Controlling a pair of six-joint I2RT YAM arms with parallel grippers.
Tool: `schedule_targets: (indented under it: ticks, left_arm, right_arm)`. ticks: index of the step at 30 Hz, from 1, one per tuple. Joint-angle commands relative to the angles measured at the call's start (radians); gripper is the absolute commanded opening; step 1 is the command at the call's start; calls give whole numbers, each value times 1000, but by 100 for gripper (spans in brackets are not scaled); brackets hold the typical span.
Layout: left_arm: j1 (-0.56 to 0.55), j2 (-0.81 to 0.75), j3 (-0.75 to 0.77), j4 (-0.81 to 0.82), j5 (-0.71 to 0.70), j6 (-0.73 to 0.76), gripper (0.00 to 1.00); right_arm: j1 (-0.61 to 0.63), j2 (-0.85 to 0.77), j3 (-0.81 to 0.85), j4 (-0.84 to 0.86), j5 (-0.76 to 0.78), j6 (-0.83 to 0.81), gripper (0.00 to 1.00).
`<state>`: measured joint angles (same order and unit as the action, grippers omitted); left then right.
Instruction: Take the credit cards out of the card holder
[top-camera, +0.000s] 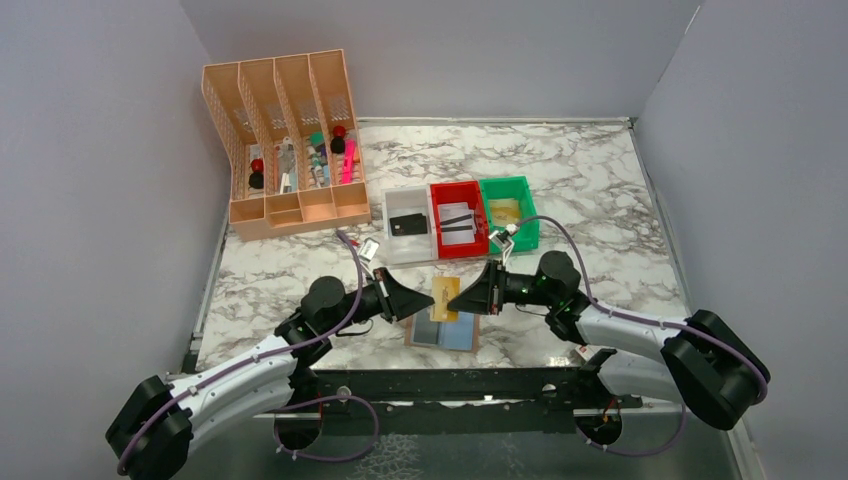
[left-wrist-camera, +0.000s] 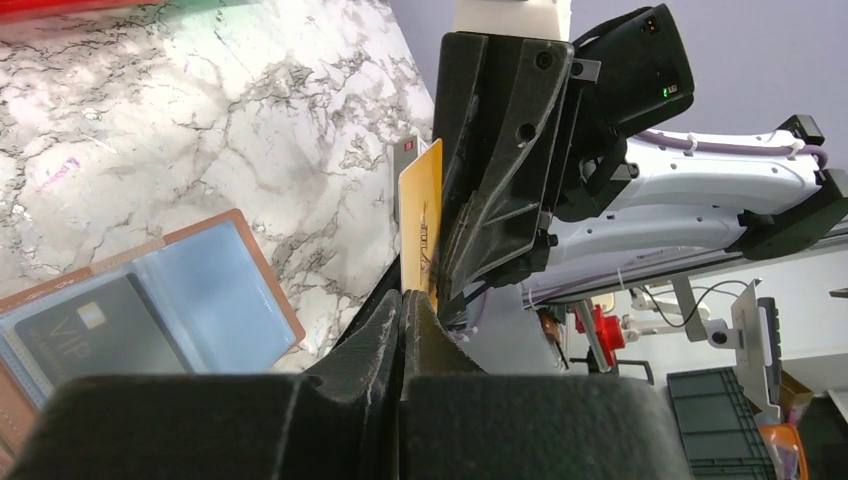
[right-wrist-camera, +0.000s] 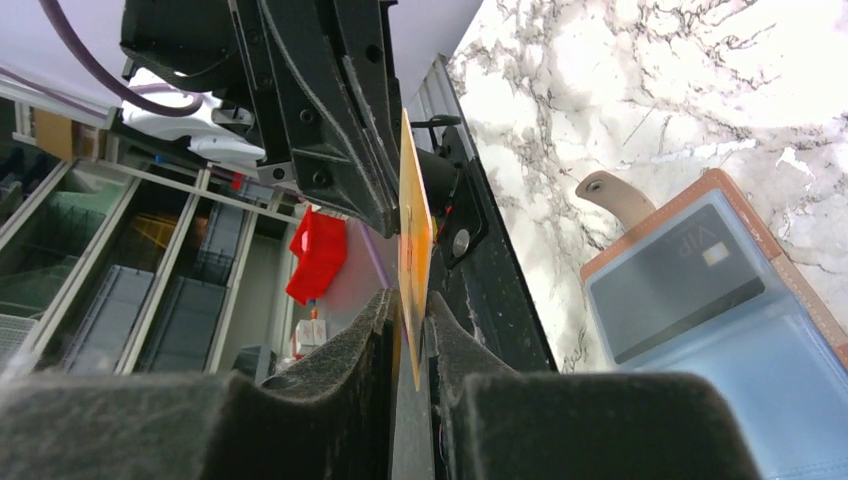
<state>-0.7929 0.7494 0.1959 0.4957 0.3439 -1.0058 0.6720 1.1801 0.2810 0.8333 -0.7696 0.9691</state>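
One gold card (top-camera: 446, 298) is out, pinched between both grippers' fingers (left-wrist-camera: 425, 330), while a dark VIP card (right-wrist-camera: 675, 290) waits in the open card holder (top-camera: 441, 334).

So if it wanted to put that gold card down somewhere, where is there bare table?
Bare marble lies right of the green bin and behind the three bins. A strip also lies left of the white bin, before the peach organizer. It is crowded around the open card holder, where both grippers meet.

left hand (top-camera: 430, 299) + right hand (top-camera: 462, 296) on gold card (top-camera: 446, 298) | over open card holder (top-camera: 442, 331)
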Motion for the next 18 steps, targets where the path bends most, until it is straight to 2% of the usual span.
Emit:
schedule_targets:
  ticks: [1, 4, 5, 6, 9, 11, 14, 18]
  left_arm:
    - [6, 8, -4, 40, 27, 4, 0]
    - [6, 8, -11, 40, 19, 3, 0]
    - [6, 8, -14, 40, 15, 3, 4]
    - [7, 8, -17, 38, 10, 4, 11]
    - [17, 7, 5, -28, 5, 39, 44]
    - [26, 2, 77, -194, -27, 112, 61]
    - [36, 12, 271, -593, -215, 256, 77]
    - [69, 100, 515, -963, -461, 392, 85]
  right_arm:
    - [-11, -25, -12, 75, -17, 8, 16]
    - [-12, -25, -14, 70, -12, 2, 7]
    - [-12, -28, -14, 60, -7, -6, 4]
    - [-14, -33, -13, 40, 3, -18, 2]
    - [-15, -72, 11, -114, 64, -95, 1]
    - [-15, -128, 56, -303, 153, -190, 1]
    - [-15, -217, 142, -576, 379, -341, 1]
    - [-15, -266, 231, -768, 747, -503, 1]
